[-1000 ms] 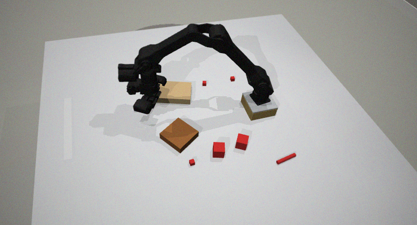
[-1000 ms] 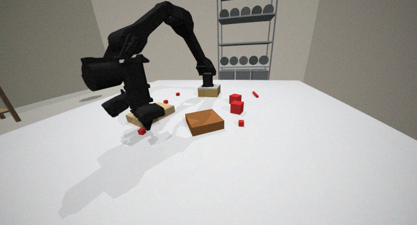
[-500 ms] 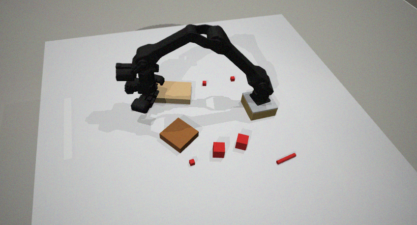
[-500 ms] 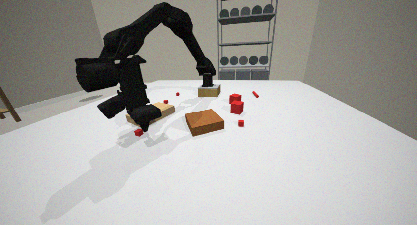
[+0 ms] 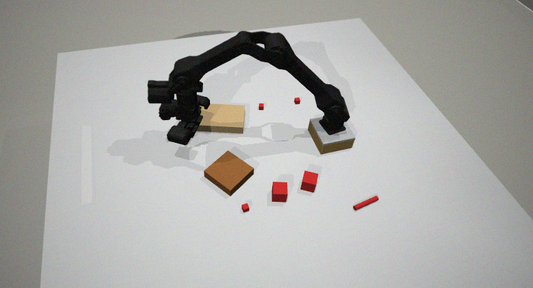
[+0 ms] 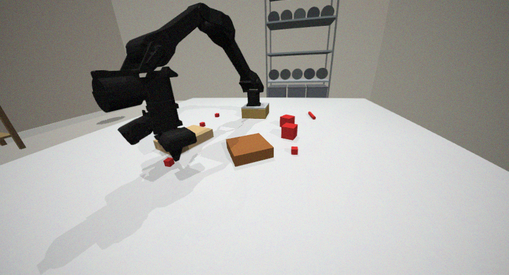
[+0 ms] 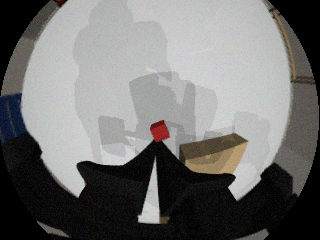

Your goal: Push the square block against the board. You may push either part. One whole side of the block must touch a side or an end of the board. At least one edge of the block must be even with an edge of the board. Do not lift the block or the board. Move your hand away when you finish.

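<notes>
The square block (image 5: pixel 229 171) (image 6: pixel 249 148) is dark brown, flat and turned at an angle. It lies apart from the board, with a gap of bare table between them. The board (image 5: pixel 223 117) (image 6: pixel 201 131) (image 7: pixel 215 154) is light tan and lies behind the block. My gripper (image 5: pixel 181 138) (image 6: pixel 175 155) (image 7: pixel 156 142) is shut and empty, low over the table at the board's end farthest from the arm's base. It hides that end in the top view. A small red cube (image 6: pixel 168 161) (image 7: pixel 159 131) lies just ahead of the fingertips.
Two red cubes (image 5: pixel 280 191) (image 5: pixel 309 180), a tiny red cube (image 5: pixel 245 207) and a red rod (image 5: pixel 365 202) lie beyond the block. Two tiny red cubes (image 5: pixel 261 105) (image 5: pixel 296 100) lie behind the board. The arm's base stands on a pedestal (image 5: pixel 330 141).
</notes>
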Tool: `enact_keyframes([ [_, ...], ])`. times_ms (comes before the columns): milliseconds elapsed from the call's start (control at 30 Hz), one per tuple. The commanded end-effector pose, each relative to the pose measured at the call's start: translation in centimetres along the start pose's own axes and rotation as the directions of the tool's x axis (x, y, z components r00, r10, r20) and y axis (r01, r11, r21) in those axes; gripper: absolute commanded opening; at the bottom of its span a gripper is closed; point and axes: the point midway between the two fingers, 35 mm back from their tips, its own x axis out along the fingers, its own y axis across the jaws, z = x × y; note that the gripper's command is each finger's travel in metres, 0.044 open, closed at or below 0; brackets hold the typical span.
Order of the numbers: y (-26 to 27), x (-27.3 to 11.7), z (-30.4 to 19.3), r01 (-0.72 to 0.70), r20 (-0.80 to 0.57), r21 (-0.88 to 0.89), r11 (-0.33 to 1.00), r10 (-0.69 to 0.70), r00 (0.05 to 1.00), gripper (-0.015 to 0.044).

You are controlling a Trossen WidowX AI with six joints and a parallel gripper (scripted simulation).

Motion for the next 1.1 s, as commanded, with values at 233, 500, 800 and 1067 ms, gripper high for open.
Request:
enact_keyframes([
  [233,0.1,-0.1,-0.7,-0.003,0.000,-0.005,1.000,0.003,1.000,0.0000],
  [500,0.1,-0.1,-1.9,-0.003,-0.001,-0.005,1.000,0.003,1.000,0.0000],
  [800,0.1,0.0,-3.3,-0.003,-0.003,-0.005,1.000,0.003,1.000,0.0000],
  [1067,0.0,0.0,-4.5,-0.003,-0.004,-0.005,1.000,0.003,1.000,0.0000],
])
